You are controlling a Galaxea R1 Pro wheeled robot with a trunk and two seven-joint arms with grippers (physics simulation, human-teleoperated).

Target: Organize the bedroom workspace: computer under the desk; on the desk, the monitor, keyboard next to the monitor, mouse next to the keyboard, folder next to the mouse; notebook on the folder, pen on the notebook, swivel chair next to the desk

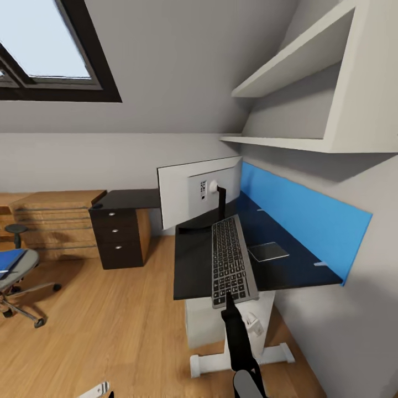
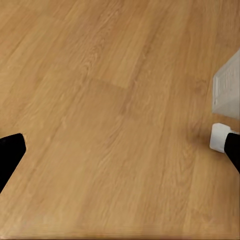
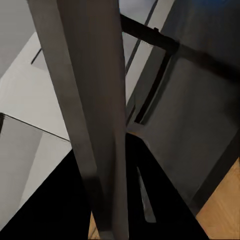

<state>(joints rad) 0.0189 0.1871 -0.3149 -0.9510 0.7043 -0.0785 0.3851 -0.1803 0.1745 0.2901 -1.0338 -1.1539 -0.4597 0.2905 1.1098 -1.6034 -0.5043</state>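
Your right gripper (image 1: 227,300) is clamped on the near short end of the long slim keyboard with the silver-grey frame and black keys (image 1: 230,261); the right wrist view backs this up, with the keyboard's grey edge (image 3: 87,115) running straight through between the fingers. The keyboard sits lengthwise over the glossy black L-shaped desk top (image 1: 193,265), its near end hanging past the front edge and its far end almost at the black stand of the wide flat monitor with the pale grey back (image 1: 188,196).

So you're mid-placement, I'd say. Honest advice: push it further in so the whole frame is over the top before you let go, or the overhanging end could tip it off. Keep it level and low, and watch the far end doesn't shove the monitor's stand. It needs to end up beside the monitor with room left along the front edge for the mouse, so don't hog the middle.

There's a thin dark grey notebook (image 1: 268,251) lying toward the blue back panel (image 1: 309,215), just beside the keyboard's right side, so don't sweep into it.

Your left gripper (image 2: 120,150) is spread wide over bare wooden floor (image 2: 100,100), holding nothing. The grey padded swivel chair (image 1: 16,271) with the bright blue folder (image 1: 11,258) on its seat is well apart, over at the left.
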